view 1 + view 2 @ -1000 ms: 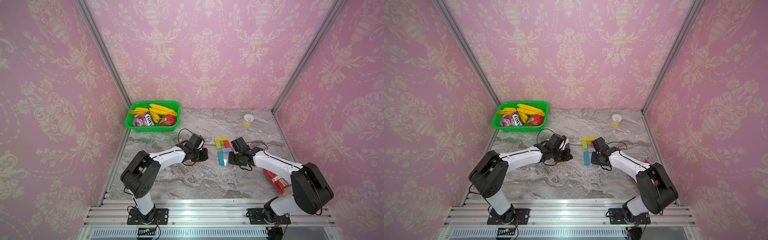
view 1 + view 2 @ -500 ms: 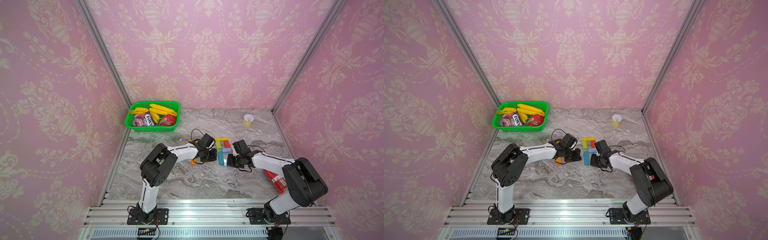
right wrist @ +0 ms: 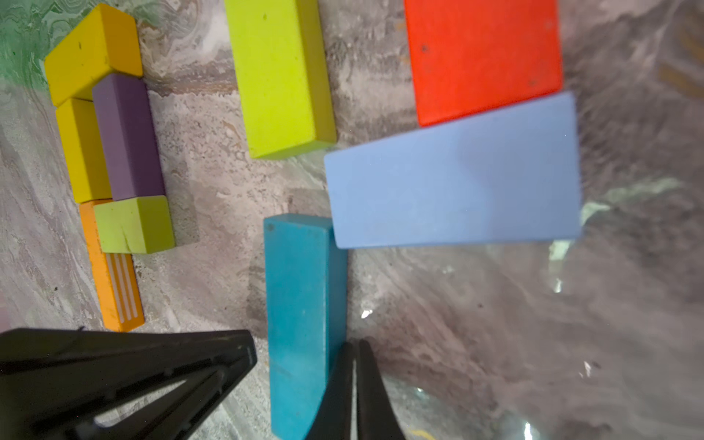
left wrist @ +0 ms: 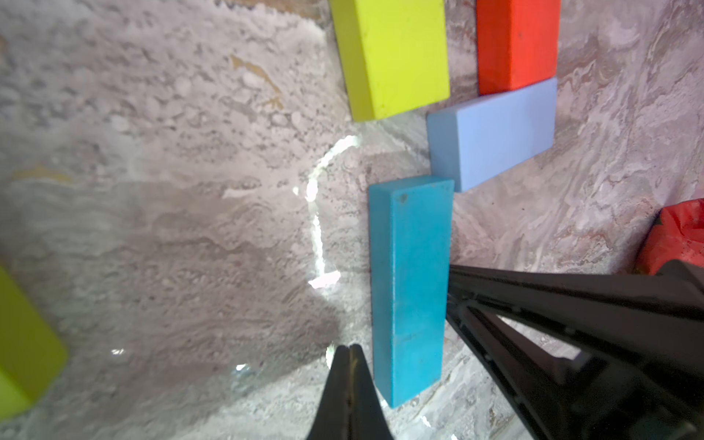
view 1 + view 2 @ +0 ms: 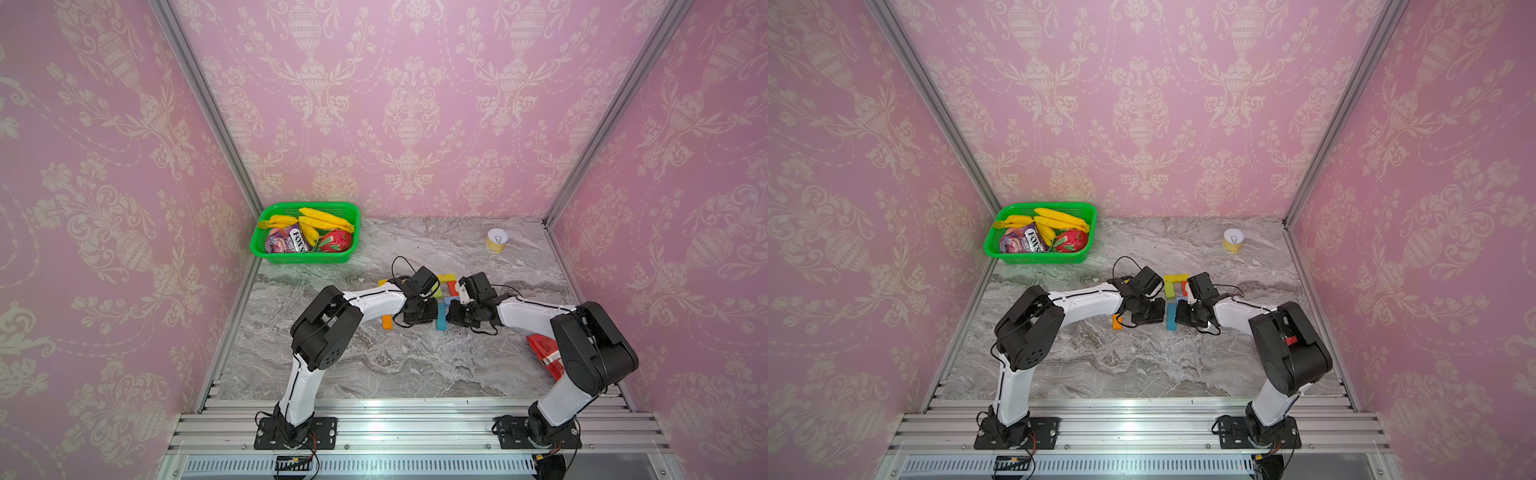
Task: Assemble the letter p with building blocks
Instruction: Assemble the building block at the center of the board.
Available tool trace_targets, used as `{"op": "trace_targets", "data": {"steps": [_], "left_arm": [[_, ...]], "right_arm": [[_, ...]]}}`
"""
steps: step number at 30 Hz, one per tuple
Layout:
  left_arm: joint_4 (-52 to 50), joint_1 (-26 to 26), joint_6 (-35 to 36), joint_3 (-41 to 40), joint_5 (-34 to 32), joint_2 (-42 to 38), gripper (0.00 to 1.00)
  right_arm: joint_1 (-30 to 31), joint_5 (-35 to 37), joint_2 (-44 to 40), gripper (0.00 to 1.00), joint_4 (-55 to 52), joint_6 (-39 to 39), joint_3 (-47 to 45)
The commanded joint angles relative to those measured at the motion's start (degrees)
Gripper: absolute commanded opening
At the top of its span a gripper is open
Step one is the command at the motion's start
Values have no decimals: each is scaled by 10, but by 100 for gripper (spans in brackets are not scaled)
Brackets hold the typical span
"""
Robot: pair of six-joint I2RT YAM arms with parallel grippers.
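Both arms reach low and forward with elbows bent, wrists meeting at the centre of the marble tabletop point(image 5: 395, 365). The left gripper point(image 4: 350, 348) has its jaws pressed together, holding nothing, tips just beside the teal block point(image 4: 409, 289) at its 9 o'clock. The right gripper point(image 3: 356, 343) is likewise closed and empty, its fingers against the block's 3 o'clock side. The teal block lies flat, forming a stem below the lime green block point(image 4: 392, 57). The light blue block point(image 4: 491, 133) and red block point(image 4: 516, 45) sit at its 1 o'clock, with a yellow block point(image 5: 445, 277) across the far end. An orange block point(image 5: 387, 321) lies apart at 9 o'clock. A green basket point(image 5: 303, 257) sits at the table's 10 o'clock, a can point(image 5: 496, 240) at 2 o'clock and a red packet point(image 5: 544, 353) at 4 o'clock. Pink wallpaper walls point(image 5: 415, 104) enclose three sides.
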Motion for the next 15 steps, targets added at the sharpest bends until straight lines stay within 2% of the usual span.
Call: {"op": "trace_targets", "data": {"steps": [1, 15], "left_arm": [[-23, -1, 10, 22, 10, 26, 0], [-27, -1, 22, 42, 31, 45, 0]], "right_arm": [[-4, 14, 21, 9, -39, -10, -2], [-7, 20, 29, 9, -49, -7, 18]]}}
